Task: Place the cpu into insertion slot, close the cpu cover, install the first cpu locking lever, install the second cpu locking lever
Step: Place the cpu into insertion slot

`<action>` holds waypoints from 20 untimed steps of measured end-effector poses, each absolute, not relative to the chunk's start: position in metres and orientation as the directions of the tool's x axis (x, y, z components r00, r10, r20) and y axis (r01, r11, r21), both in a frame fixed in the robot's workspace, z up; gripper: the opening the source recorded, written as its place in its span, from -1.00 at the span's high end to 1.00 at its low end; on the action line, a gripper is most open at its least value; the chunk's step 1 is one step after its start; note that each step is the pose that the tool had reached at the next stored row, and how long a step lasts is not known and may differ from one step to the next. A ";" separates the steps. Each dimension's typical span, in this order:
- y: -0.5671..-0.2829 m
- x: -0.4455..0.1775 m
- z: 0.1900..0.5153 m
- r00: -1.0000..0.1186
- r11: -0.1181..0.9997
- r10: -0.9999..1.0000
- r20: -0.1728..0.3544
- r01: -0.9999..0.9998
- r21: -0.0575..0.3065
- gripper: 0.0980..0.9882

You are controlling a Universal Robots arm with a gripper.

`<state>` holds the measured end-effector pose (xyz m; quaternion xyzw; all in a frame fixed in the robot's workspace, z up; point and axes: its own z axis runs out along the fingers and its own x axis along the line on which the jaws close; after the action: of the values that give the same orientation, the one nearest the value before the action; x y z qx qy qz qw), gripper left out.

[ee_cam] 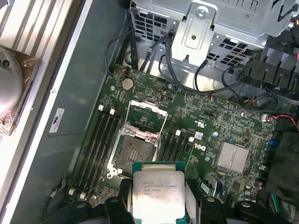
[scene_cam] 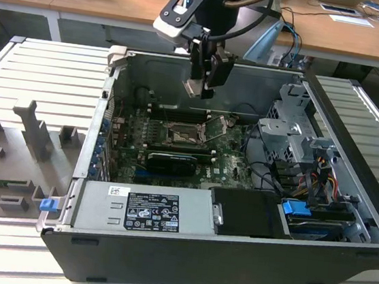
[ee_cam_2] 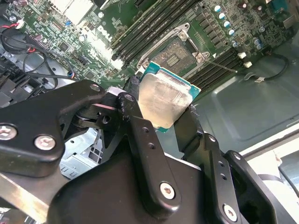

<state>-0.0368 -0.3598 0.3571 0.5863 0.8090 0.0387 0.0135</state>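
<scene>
Gripper point(scene_cam: 200, 88): hangs over the open computer case point(scene_cam: 230, 263), above the motherboard point(scene_cam: 228, 161) and apart from it.
Finger state: the two black fingers point(ee_cam_2: 133, 100) are closed just as far as the chip's width and clamp the cpu point(ee_cam_2: 163, 100) by two opposite edges.
Cpu position: held in the air between the fingertips, over the board near the insertion slot point(ee_cam: 135, 154), touching nothing but the fingers.
Cpu look: in both wrist views it is a thin square with a dull grey metal top that carries a few smudges, and a narrow teal-green rim shows around the metal. In the exterior view it is a small pale patch at the gripper's tip.
Insertion slot: bare and uncovered, its dark contact field showing, with rows of memory slots point(ee_cam: 100, 140) on either side.
Cpu cover point(ee_cam: 145, 135): swung open from the slot, a silvery frame lying past the slot's far edge in the first wrist view.
</scene>
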 end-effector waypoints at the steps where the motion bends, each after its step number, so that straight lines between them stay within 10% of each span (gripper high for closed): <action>1: -0.360 -0.037 0.357 -0.311 0.309 0.950 0.024 0.948 0.078 0.00; 20: -0.359 -0.037 0.348 -0.246 0.245 0.969 0.028 0.968 0.049 0.00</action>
<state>-0.0368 -0.3592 0.3476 0.6139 0.7889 0.0280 0.0041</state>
